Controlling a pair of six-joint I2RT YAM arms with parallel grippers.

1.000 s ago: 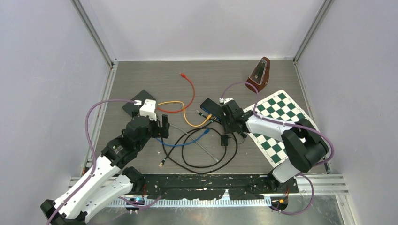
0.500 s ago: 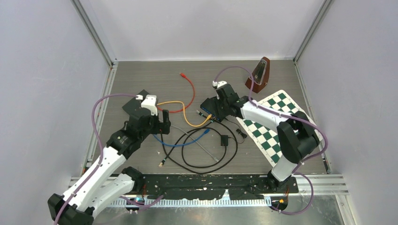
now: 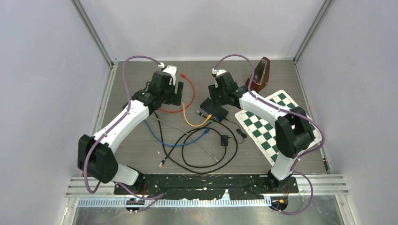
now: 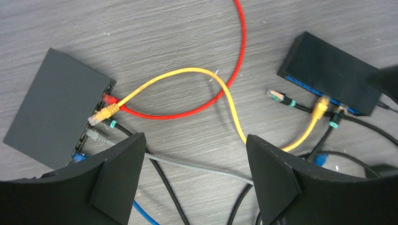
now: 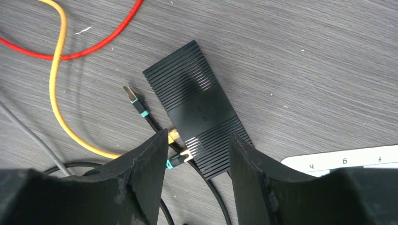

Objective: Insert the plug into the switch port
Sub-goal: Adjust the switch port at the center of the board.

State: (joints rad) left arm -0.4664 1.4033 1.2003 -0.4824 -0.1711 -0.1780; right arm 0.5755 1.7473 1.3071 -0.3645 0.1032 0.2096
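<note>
The loose plug [image 5: 129,93] lies flat on the table [image 3: 141,75], just beside the port side of the black switch [image 5: 197,105]. Its long axis runs roughly along that side. Its tip points away from the ports toward the left arm's side, and its black cable trails back under the right gripper [image 5: 197,136]. Two other plugs, one yellow and one teal-ringed, already sit in ports farther along the same side.

The right jaws are spread and hold nothing, hanging over the switch's near end. The left gripper [image 4: 195,138] hovers with its jaws released and wide, also holding nothing, above the yellow cable [image 4: 187,71] and red cable [image 4: 241,47].

Bare table lies ahead of the plug's tip as far as the yellow cable's curve. A checkered mat [image 3: 277,117] lies close on the switch's far side.
</note>
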